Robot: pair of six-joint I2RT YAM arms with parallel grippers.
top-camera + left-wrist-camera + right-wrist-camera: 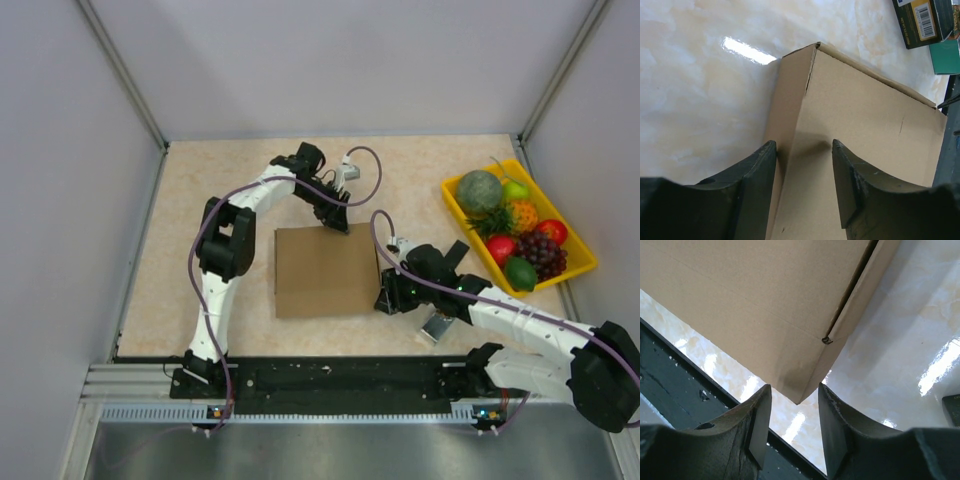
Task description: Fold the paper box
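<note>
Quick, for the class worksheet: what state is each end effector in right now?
Left end effector: open, at the paper box, gripping nothing.
Right end effector: open, at a box corner, gripping nothing.

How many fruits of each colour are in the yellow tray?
Green: 3, the melon, a pale green fruit, a dark green fruit
Red: 2, an apple and a second red fruit
Orange: 1, the orange fruit
Purple: 1, the grape bunch
Total: 7
</note>
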